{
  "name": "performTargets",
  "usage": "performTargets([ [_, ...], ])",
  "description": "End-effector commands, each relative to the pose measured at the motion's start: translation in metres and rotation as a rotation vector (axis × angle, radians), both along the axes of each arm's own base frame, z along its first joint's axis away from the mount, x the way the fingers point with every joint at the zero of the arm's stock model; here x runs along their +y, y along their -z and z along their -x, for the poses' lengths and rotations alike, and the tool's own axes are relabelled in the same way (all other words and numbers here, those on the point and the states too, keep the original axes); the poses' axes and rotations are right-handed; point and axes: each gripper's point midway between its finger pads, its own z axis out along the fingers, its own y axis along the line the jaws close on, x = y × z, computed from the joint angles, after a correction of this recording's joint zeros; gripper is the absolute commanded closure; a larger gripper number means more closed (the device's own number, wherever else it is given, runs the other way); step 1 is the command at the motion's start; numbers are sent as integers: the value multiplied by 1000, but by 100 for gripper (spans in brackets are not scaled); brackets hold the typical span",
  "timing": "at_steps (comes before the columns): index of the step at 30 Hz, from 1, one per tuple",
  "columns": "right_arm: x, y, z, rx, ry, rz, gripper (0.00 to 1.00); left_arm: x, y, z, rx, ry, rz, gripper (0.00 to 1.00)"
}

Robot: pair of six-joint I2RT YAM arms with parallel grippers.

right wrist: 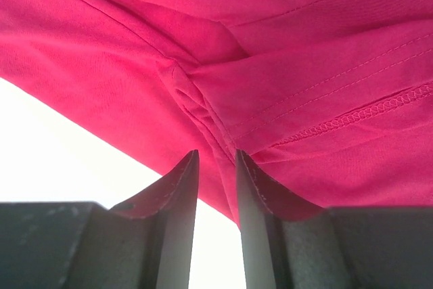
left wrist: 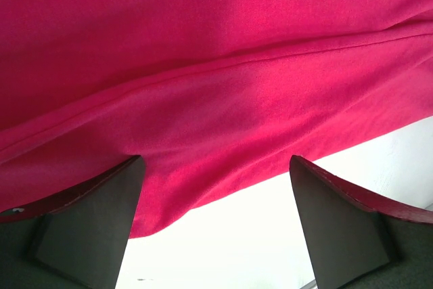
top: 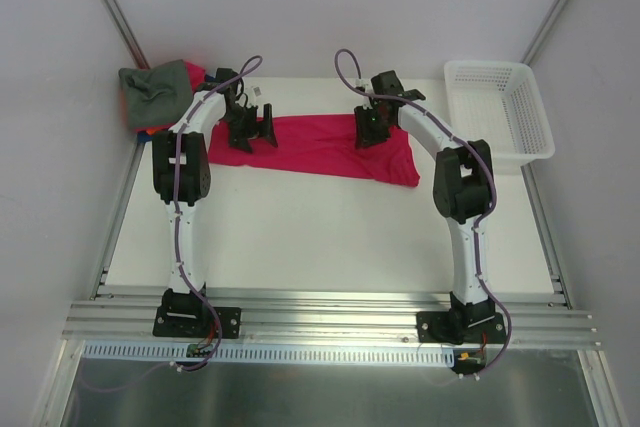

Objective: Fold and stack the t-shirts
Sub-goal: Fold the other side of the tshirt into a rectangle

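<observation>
L gripper (left wrist: 216, 160) open wide over near edge of crimson t-shirt (left wrist: 203, 65); R gripper (right wrist: 216, 157) part open at its fold. Open surface (top: 320, 232) on near side; basket (top: 532, 135) far right, apart from shirt.

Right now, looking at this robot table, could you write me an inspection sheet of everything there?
Surface: white table, clean-looking.
Job's things: crimson t-shirt spread flat across the back; grey-green t-shirt crumpled atop a pile, far left corner.
Clutter: white lattice basket, far right.
Grippers: left gripper open over the crimson shirt's edge; right gripper part open at a bunched fold of it.
Cables: purple cables along both arms.
Surroundings: white walls, metal rails at the near edge.
</observation>
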Motion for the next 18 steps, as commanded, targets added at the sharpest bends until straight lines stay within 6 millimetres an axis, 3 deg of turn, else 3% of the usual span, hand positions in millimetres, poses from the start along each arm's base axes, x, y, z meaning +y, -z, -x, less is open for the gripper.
performTargets([
  [1, -1, -2, -3, -11, -10, -2, 68, -7, -7, 0, 1, 2, 31, 10],
  [18, -8, 10, 2, 15, -11, 21, 67, -9, -12, -1, -1, -5, 48, 10],
])
